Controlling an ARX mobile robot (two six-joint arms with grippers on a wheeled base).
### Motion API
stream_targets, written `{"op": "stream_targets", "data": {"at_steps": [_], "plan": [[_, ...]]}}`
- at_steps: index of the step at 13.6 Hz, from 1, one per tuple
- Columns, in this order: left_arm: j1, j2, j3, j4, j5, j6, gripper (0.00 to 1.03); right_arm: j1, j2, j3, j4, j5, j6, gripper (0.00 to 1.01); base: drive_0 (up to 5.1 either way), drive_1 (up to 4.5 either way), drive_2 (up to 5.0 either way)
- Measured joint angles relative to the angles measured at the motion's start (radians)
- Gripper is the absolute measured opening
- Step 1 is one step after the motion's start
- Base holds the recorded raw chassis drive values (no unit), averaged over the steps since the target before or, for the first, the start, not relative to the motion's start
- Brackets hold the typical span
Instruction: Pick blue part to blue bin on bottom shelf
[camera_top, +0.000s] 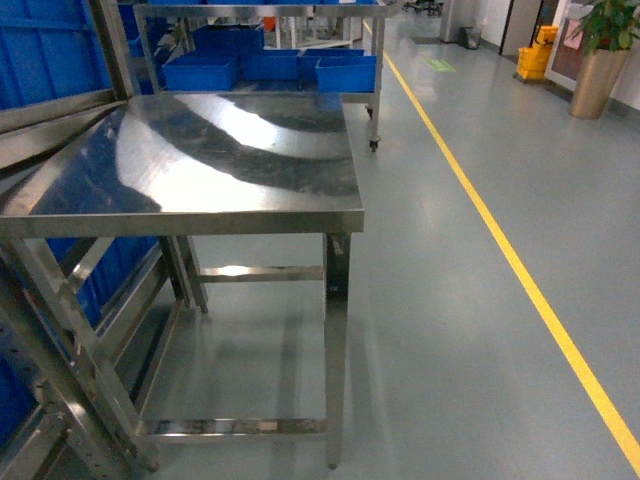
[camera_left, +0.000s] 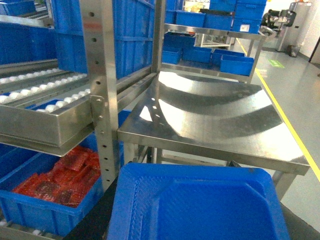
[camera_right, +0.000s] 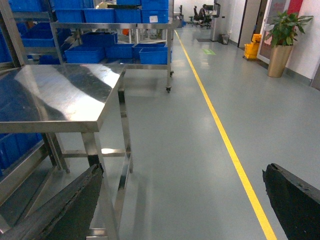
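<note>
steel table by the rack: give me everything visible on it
The steel table has a flat, polished stainless top that mirrors the ceiling lights and nearby blue crates; nothing lies on it. Square legs join low crossbars near the grey floor. It stands level, its left side close against the rack; whether they touch is unclear. In the left wrist view, the blue part held in the left gripper fills the foreground below the table's near edge. Beyond its far end stands a cart of blue bins.

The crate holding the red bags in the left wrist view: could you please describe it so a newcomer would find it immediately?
Start at the perforated steel upright of the rack, left of the steel table. Below the roller tray sits an open blue crate. Unlike the other blue bins around, it is filled with red bubble-wrap bags.
</note>
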Motion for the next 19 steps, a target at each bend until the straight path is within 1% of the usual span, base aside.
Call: {"op": "stream_targets", "data": {"at_steps": [6, 14, 19], "plan": [[0.000, 0.002, 0.000, -0.002, -0.002, 0.000, 0.43, 0.000, 0.000, 0.000, 0.000, 0.000, 0.000, 0.98, -4.9, 2.45, 2.5], [0.000, 0.001, 0.000, 0.000, -0.003, 0.000, 0.43, 0.000, 0.000, 0.000, 0.002, 0.000, 0.000, 0.98, -4.8, 1.28, 3.6], [0.000, -0.001, 0.000, 0.000, -0.003, 0.000, 0.43, 0.000, 0.000, 0.000, -0.002, 0.000, 0.000, 0.98, -5.0, 2.46, 2.5]]}}
